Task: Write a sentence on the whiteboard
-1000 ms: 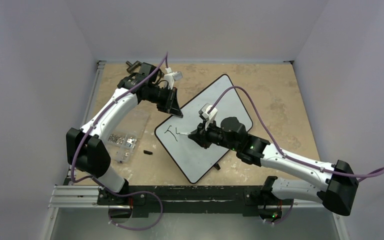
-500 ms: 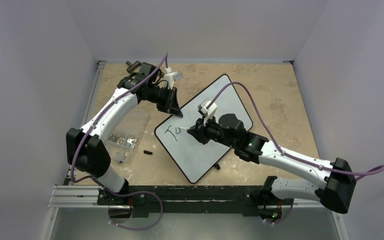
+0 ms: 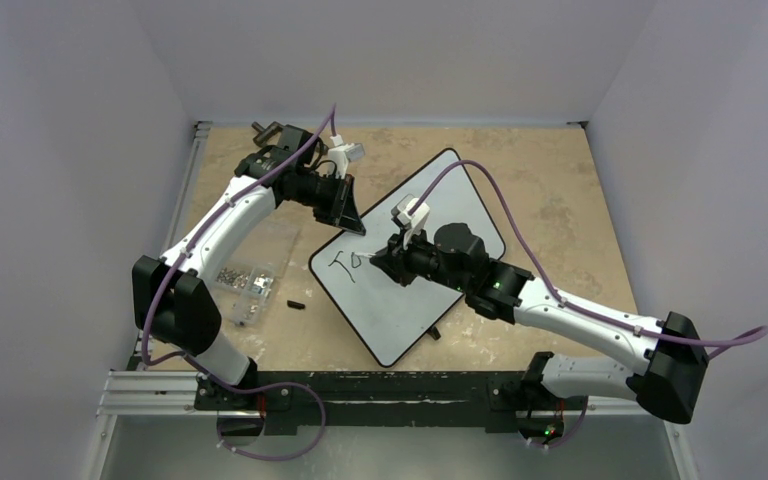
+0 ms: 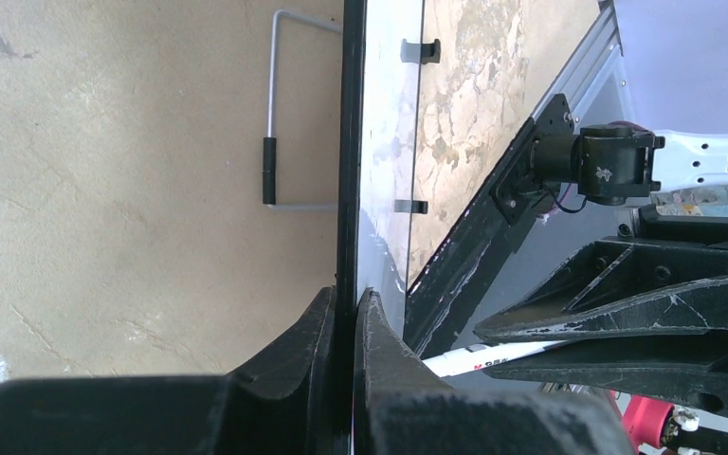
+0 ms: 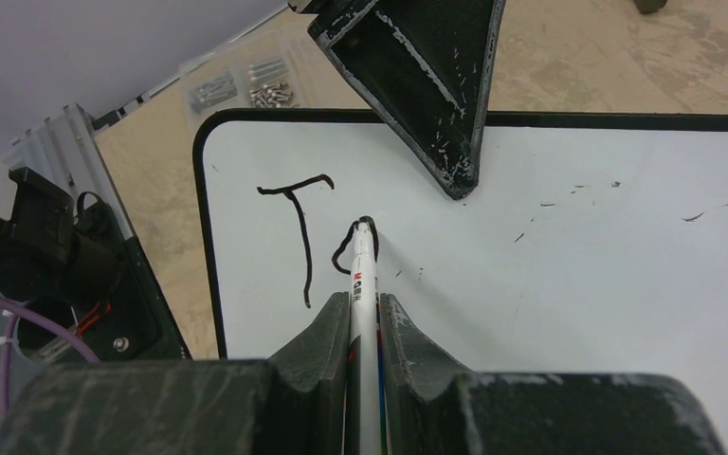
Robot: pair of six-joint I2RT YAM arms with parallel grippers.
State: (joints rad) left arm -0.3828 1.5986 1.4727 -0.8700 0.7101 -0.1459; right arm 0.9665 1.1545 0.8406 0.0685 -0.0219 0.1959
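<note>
Writing the opening word of the sentence (image 5: 294,192), the right claw (image 5: 365,308) is clenched on a white marker (image 5: 363,270), whose tip sits at a half-formed second letter just beside a finished "T". The lettering lies in the near-left corner of the whiteboard (image 3: 392,325), which rests at a slant in the middle of the counter (image 3: 560,180). The left claw (image 4: 351,303) is clamped on the board's far-left rim and appears to be steadying it.

By the look of it, the task is only beginning: one letter is done, a second is under way, and most of the board is bare. The next move probably calls for closing that loop, then carrying the tip rightward along the same line with light, even pressure while the left arm holds the board firm.

From above, the marker tip shows beside the right claw, but contact with the surface is hard to judge, so that is left to the right wrist view, and even there the tip hides part of the stroke. The left wrist camera sees the board edge-on, so no lettering shows. The print on the marker barrel is too small to read. A clear box of screws (image 3: 245,280) sits near the left arm, and a small dark piece (image 3: 295,303) beside it cannot be identified.
</note>
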